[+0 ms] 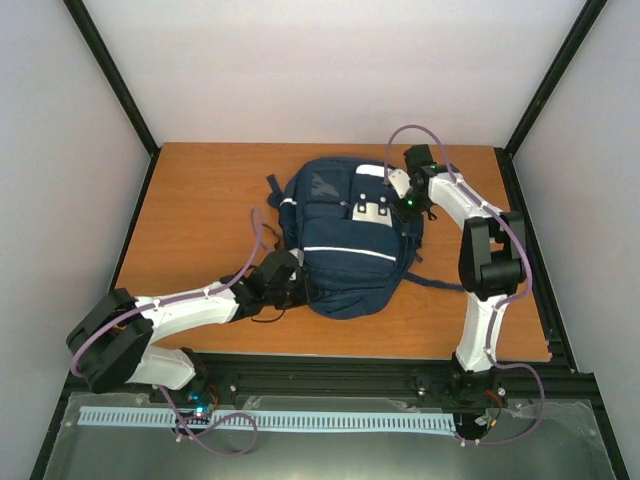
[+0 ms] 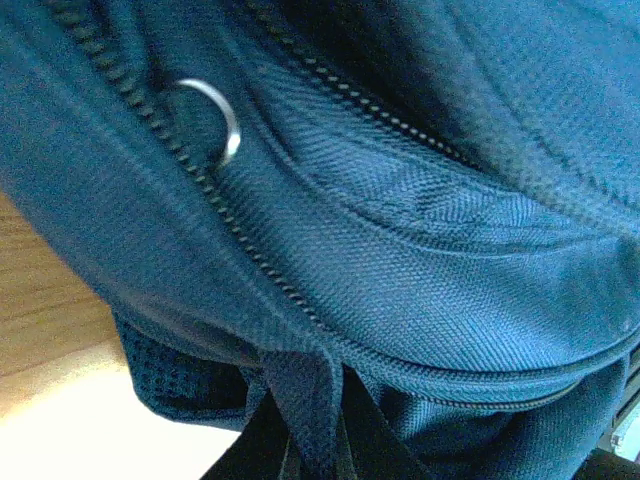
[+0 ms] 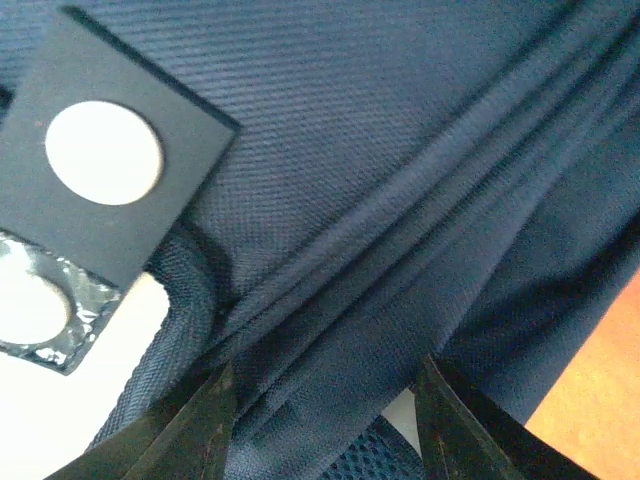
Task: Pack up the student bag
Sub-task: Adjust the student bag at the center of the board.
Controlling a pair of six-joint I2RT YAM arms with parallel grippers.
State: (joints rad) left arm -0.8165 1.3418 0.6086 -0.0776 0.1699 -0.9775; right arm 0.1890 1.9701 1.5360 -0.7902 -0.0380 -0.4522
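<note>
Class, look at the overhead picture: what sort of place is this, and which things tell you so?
Probably a robot test cell or lab bench, not a classroom: plain white walls in a black frame enclose a bare wooden table, and two arms bolted at its near edge work on one student bag.

Navy backpack [image 1: 345, 240] w/ white stripes & patch lies flat, front up, mid-table; zips closed, straps trailing at sides.

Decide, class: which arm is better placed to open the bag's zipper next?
Probably left. The left gripper is shut at the student bag's near edge, with the zipper ring right before it; the right gripper is half open over fabric on the far side.
</note>
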